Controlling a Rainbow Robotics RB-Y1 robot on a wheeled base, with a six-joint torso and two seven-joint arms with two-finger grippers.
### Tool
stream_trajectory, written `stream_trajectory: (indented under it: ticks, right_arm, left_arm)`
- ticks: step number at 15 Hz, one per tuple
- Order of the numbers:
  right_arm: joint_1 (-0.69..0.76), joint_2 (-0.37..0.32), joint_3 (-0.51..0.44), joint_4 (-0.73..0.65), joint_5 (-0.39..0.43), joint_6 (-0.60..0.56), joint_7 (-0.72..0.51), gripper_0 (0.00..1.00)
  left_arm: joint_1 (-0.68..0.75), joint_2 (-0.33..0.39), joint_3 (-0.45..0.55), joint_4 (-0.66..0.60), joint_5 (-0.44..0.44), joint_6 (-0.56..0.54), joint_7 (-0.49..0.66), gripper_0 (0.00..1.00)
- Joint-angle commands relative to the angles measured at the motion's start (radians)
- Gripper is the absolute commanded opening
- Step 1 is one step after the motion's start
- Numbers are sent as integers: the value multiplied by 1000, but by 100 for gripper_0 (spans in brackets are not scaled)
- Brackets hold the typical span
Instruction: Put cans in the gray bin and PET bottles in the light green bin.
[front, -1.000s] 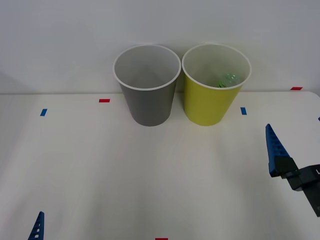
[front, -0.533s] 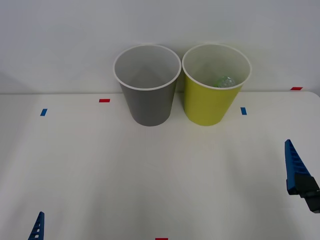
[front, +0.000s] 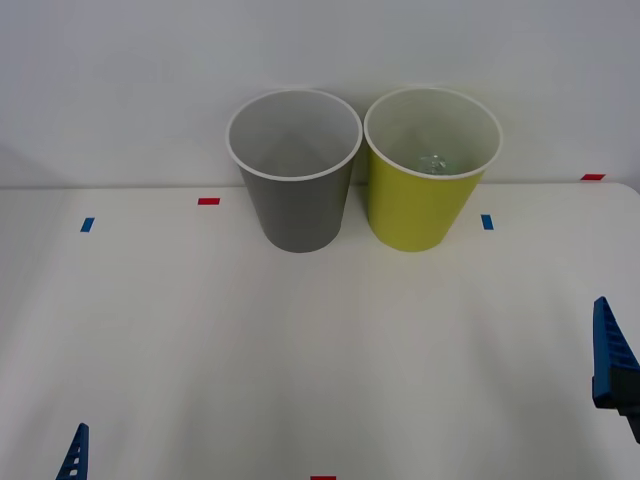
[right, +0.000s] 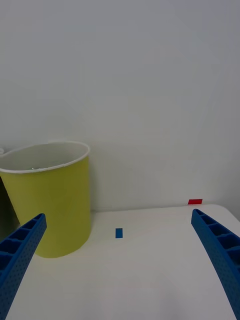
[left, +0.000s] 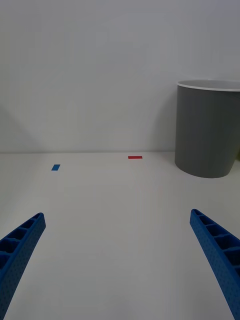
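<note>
A PET bottle (front: 435, 161) already lies inside the light green bin (front: 420, 215), the gray bin (front: 297, 205) looks empty, and both claws, left (left: 120, 265) and right (right: 120, 260), gape with nothing held.

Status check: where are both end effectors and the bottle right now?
Right end effector open, low at table's right edge. Left end effector open, parked at near left. PET bottle down inside light green bin. Gray bin beside it; nothing in the way.

Bins (front: 293, 170) touching, table (front: 300, 360) foreground open
</note>
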Motion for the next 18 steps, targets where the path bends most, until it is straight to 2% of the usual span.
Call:
stream_trajectory:
  ticks: [1, 4, 8, 18]
  right_arm:
    - [74, -2, -11, 79, -13, -159, 21, 100]
    - [132, -18, -7, 160, -13, -273, 21, 100]
    - [220, -102, 55, 180, -74, -305, 18, 100]
    - [229, -107, 53, 182, -74, -322, 26, 100]
  left_arm:
    - [0, 0, 0, 0, 0, 0, 0, 100]
    - [0, 0, 0, 0, 0, 0, 0, 100]
    - [0, 0, 0, 0, 0, 0, 0, 100]
    - [0, 0, 0, 0, 0, 0, 0, 100]
